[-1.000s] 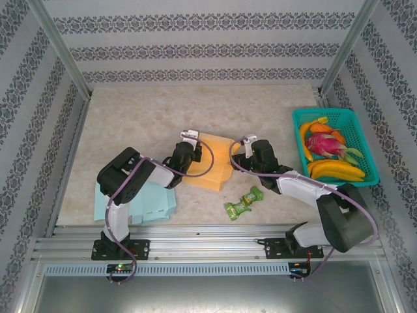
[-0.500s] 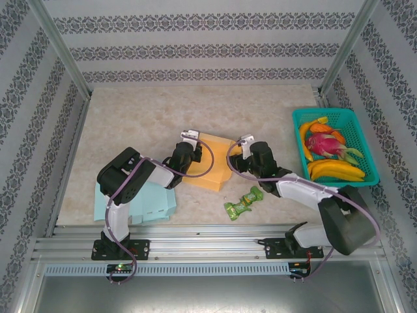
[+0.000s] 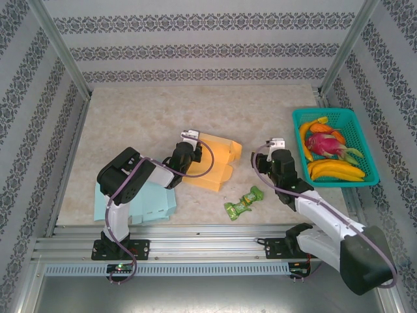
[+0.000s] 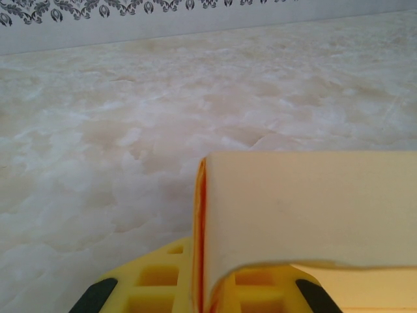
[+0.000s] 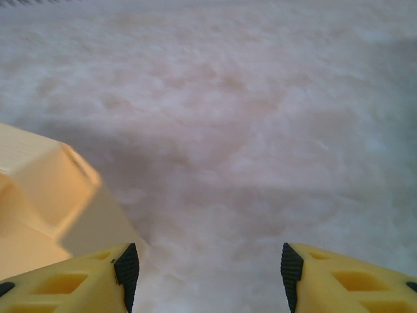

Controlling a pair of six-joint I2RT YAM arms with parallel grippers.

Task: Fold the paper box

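Paper box (image 3: 218, 160), orange and partly folded, lies near the middle of the counter (image 3: 143, 117). Left hand (image 3: 189, 136) is clamped on the box's far-left edge, with a flap pinched between its yellow fingers. Right hand (image 3: 277, 143) is just right of the box and apart from it, its fingers spread wide with nothing between them. A green snack packet (image 3: 243, 203) lies nearer the arms.
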